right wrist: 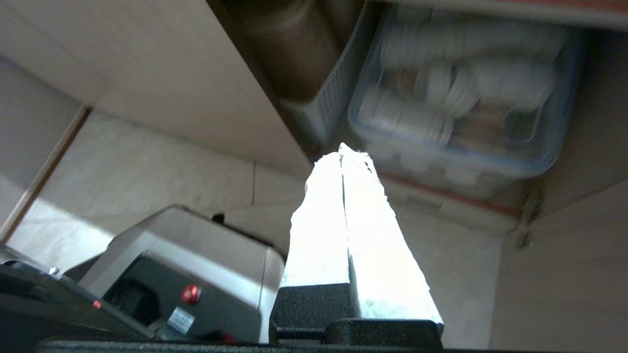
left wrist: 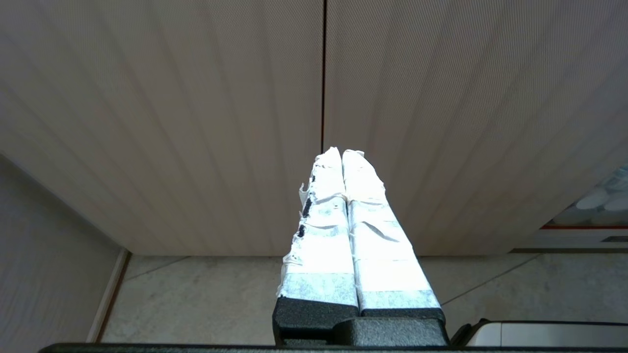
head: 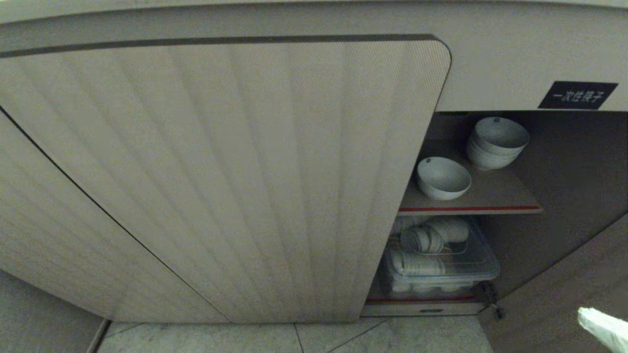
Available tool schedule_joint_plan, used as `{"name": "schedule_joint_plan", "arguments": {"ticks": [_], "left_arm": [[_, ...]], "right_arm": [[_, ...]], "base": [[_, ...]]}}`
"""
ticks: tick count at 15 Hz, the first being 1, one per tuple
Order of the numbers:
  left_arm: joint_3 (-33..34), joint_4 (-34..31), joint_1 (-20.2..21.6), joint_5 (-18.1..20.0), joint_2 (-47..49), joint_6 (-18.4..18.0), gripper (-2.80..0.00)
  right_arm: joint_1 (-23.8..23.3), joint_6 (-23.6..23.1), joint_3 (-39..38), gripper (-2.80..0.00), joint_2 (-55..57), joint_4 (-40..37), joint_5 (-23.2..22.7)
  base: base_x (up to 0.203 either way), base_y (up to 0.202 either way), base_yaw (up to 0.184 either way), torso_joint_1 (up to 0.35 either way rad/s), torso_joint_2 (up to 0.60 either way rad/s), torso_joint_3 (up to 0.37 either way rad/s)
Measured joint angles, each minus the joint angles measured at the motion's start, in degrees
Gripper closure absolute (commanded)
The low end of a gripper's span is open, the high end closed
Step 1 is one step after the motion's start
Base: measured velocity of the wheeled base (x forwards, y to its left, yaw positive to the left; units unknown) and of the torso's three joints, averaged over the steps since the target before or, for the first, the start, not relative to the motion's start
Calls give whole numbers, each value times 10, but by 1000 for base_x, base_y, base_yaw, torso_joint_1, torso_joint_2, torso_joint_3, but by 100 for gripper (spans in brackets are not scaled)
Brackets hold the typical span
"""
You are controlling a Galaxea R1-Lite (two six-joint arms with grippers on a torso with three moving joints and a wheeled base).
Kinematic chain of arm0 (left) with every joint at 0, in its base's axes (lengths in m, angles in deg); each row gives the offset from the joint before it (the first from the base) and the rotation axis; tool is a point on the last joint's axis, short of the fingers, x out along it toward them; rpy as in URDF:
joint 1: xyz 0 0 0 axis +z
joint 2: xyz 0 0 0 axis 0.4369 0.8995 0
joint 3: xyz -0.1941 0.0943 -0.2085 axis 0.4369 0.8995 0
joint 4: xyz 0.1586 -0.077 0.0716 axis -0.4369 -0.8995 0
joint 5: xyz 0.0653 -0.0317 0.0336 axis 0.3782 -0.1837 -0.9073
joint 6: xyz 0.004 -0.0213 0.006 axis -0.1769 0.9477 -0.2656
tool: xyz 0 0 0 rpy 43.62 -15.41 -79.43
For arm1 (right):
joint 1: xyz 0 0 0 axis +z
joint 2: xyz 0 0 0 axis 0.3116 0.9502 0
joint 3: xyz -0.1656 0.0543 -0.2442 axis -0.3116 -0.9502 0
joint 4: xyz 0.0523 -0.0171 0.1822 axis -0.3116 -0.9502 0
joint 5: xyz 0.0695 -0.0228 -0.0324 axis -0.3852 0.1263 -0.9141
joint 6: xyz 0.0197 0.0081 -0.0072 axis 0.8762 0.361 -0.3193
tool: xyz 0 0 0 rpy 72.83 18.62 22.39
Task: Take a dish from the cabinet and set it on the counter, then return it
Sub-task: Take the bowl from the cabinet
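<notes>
The right end effector (head: 596, 321) is clenched and empty, low outside the cabinet (head: 490, 73). Unless it releases before reaching, it could shove the bowl (head: 443, 177) backward on the shelf (head: 490, 198).

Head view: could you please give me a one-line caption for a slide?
Open cabinet: single bowl beside stacked bowls on the shelf; right end effector at lower right.

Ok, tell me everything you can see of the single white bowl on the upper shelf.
The single bowl is plain white, ceramic-looking, round and deep, with a small dark spot just inside its rim. It sits upright, its mouth turned up, near the front of the brown red-edged shelf. It stands apart from the stack of like bowls behind it. Only the shelf touches it; no gripper is near.
</notes>
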Motion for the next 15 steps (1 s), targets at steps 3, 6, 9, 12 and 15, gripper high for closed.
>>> {"name": "schedule_joint_plan", "arguments": {"ticks": [3, 6, 9, 12, 15], "left_arm": [[0, 0, 0, 0, 0, 0, 0], [0, 0, 0, 0, 0, 0, 0], [0, 0, 0, 0, 0, 0, 0], [0, 0, 0, 0, 0, 0, 0], [0, 0, 0, 0, 0, 0, 0]], "right_arm": [[0, 3, 18, 0, 81, 2, -1], [5, 4, 37, 0, 165, 22, -1], [13, 5, 51, 0, 246, 64, 0], [16, 7, 68, 0, 325, 119, 0], [23, 42, 110, 0, 388, 149, 2]], "base": [[0, 0, 0, 0, 0, 0], [0, 0, 0, 0, 0, 0], [0, 0, 0, 0, 0, 0], [0, 0, 0, 0, 0, 0], [0, 0, 0, 0, 0, 0]]}}
